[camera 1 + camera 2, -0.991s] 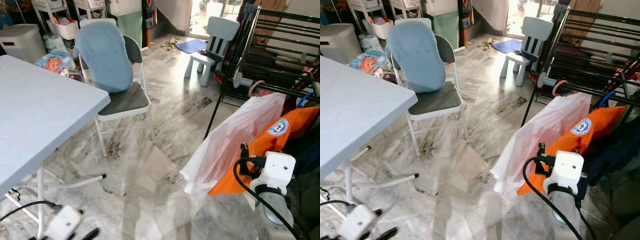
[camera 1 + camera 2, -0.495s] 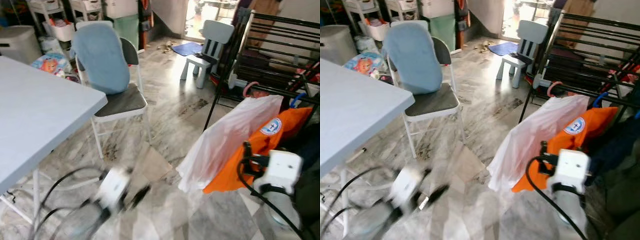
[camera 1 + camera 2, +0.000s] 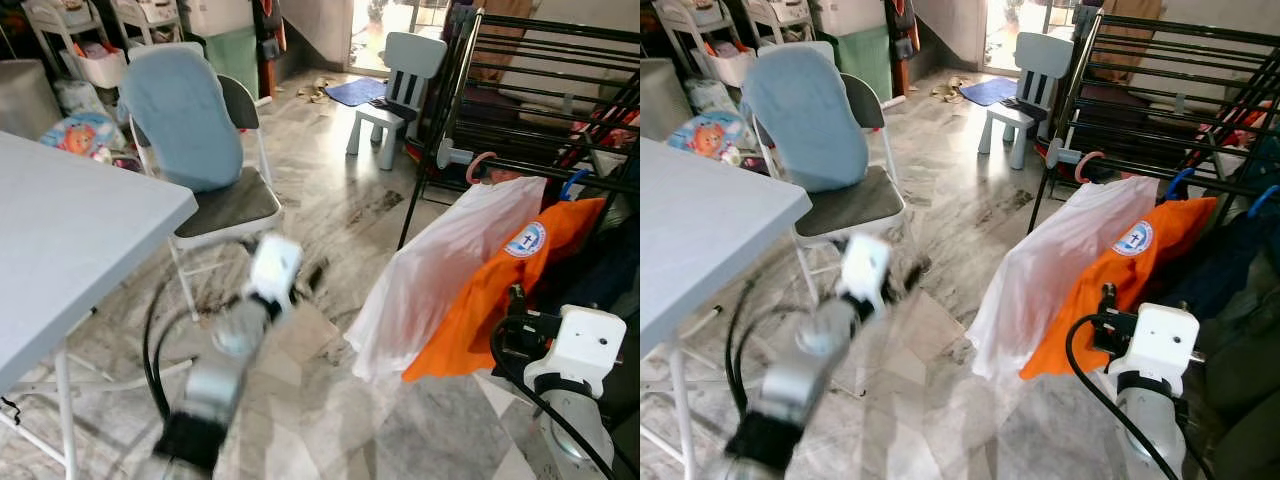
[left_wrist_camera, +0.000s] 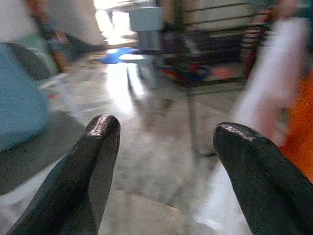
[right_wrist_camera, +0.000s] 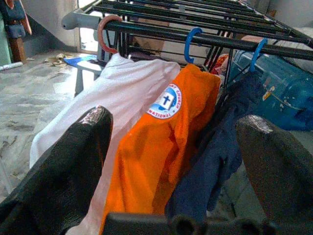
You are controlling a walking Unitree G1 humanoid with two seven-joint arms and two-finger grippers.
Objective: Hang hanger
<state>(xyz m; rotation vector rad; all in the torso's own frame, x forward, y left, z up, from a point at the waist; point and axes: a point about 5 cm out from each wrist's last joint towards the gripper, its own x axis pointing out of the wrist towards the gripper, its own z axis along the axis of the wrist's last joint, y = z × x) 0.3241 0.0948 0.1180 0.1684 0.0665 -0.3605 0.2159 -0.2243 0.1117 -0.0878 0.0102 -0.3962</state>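
Three garments hang on the black drying rack (image 5: 205, 39) at the right of the frame: a white shirt (image 3: 450, 270) on a pink hanger (image 5: 105, 32), an orange shirt (image 5: 161, 137), a navy one (image 5: 220, 147). Right gripper (image 5: 176, 161) faces them, released wide, empty. Left gripper (image 4: 166, 166), blurred at centre, also spread, holding nothing.

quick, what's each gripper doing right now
Left gripper: open, holding nothing, raised over the marble floor.
Right gripper: open, holding nothing, facing the orange shirt on the black drying rack.
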